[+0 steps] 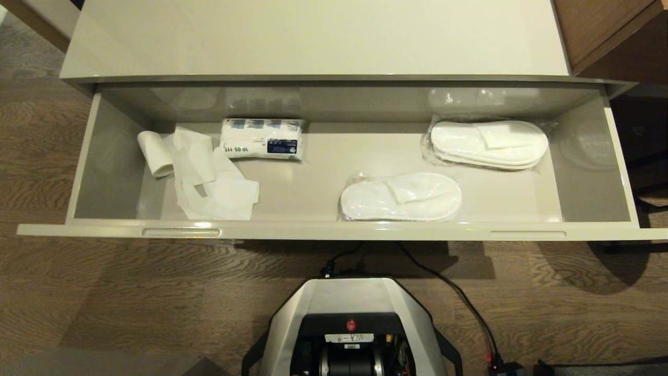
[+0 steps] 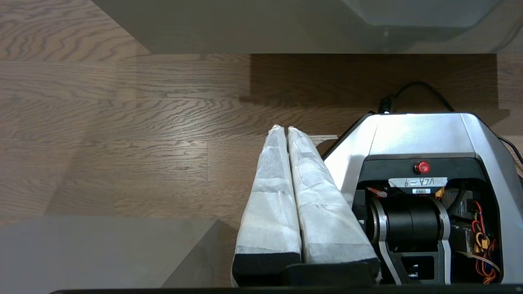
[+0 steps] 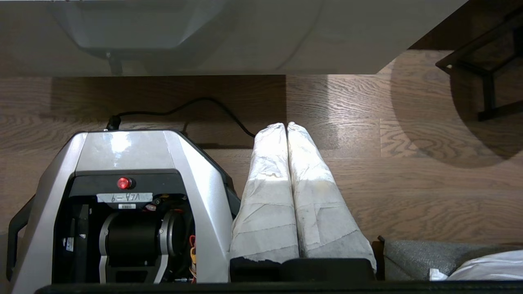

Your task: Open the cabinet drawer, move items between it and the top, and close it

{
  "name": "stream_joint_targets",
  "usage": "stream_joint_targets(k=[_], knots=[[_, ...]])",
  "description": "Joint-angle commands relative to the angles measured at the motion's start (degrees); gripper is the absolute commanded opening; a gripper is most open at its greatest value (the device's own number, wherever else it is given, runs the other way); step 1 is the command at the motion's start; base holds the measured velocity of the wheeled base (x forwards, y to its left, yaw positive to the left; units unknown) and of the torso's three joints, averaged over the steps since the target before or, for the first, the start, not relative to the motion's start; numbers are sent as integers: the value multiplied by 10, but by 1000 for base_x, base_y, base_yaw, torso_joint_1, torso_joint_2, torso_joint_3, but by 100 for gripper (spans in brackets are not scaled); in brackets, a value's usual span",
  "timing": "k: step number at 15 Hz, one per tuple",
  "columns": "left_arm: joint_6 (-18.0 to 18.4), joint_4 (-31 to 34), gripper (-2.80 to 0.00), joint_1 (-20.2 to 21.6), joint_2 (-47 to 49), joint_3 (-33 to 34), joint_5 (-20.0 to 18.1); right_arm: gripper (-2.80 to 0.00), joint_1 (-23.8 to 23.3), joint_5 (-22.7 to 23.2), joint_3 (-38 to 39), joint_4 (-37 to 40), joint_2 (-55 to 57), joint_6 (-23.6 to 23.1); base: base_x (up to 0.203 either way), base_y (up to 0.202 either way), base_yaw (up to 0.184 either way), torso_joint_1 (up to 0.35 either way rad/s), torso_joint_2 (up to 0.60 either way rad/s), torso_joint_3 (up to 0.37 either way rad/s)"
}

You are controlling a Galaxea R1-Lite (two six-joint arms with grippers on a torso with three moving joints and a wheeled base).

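Wooden floor (image 1: 104,313), black cable (image 1: 459,297), robot base (image 1: 349,313)

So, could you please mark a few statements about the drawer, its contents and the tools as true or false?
1. The wide glossy beige-grey cabinet drawer stands open. True.
2. Three wrapped pairs of flat white slippers lie inside. False: two pairs.
3. The white paper roll with a loose tail lies at the drawer's left end. True.
4. The left tool holds a slipper. False: shut, empty, beside the base.
5. The right tool is shut. True.
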Motion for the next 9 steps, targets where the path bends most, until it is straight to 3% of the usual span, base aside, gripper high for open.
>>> stream_joint_targets(k=[1, 9], knots=[[0, 0, -280, 0, 1, 0, 0, -280, 1, 0, 1, 0, 0, 0, 0, 0, 0, 0, 0, 0], [0, 0, -280, 0, 1, 0, 0, -280, 1, 0, 1, 0, 0, 0, 0, 0, 0, 0, 0, 0]])
